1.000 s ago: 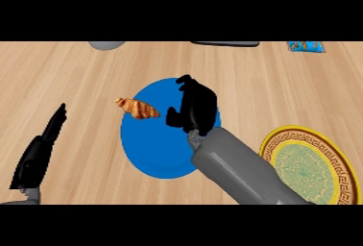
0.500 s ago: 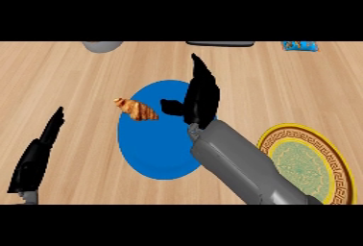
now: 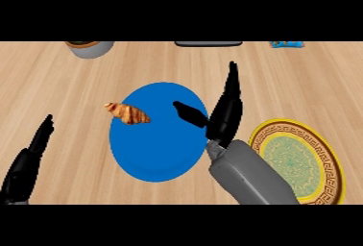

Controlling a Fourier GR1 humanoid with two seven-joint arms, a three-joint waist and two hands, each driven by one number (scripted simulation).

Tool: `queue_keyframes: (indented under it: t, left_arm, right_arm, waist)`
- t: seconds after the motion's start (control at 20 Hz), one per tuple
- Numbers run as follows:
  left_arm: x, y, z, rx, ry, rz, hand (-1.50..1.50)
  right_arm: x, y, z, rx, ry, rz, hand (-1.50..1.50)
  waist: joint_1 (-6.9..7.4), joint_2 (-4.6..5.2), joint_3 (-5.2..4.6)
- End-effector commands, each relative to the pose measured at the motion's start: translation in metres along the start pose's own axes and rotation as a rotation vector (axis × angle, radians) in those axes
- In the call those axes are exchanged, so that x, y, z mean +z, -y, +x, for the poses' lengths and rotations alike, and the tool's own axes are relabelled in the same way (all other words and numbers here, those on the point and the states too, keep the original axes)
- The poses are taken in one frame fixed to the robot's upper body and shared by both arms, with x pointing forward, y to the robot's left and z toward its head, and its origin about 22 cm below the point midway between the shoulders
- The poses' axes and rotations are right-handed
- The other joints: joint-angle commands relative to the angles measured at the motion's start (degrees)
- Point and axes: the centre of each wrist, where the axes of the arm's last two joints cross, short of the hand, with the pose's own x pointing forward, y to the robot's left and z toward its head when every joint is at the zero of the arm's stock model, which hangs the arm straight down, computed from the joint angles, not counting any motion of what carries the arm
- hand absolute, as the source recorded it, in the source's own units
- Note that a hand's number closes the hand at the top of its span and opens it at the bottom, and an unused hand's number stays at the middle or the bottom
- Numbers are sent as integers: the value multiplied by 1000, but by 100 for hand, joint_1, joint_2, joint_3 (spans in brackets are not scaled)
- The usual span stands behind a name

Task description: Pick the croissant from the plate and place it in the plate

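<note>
1. The golden-brown croissant (image 3: pixel 127 113) lies on the round blue plate's (image 3: pixel 159 153) upper-left rim, left of frame centre.
2. The right hand (image 3: pixel 221 117) hovers right of it, fingers straight, thumb spread, holding nothing; the left hand (image 3: pixel 28 161) rests unclenched at lower left.
3. Judged step: moving the empty right hand away from the croissant, which stays on the blue plate.

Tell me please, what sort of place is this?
Probably a kitchen counter or dining table: a wooden top holds a blue plate with a croissant at its edge, a yellow patterned plate, and what may be a grey pot at the far edge.
</note>
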Motion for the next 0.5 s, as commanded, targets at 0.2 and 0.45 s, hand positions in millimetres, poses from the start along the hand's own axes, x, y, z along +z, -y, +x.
queue_keyframes:
  t: [0.2,0.45]
  left_arm:
    - [-2,-11,6,-8,5,2,0]
    - [-10,-7,18,0,8,1,0]
  right_arm:
    - [38,88,-42,-162,58,-80,-150]
    - [49,140,-71,-99,80,-70,-150]
  waist:
    - [1,18,0]
    - [40,35,2]
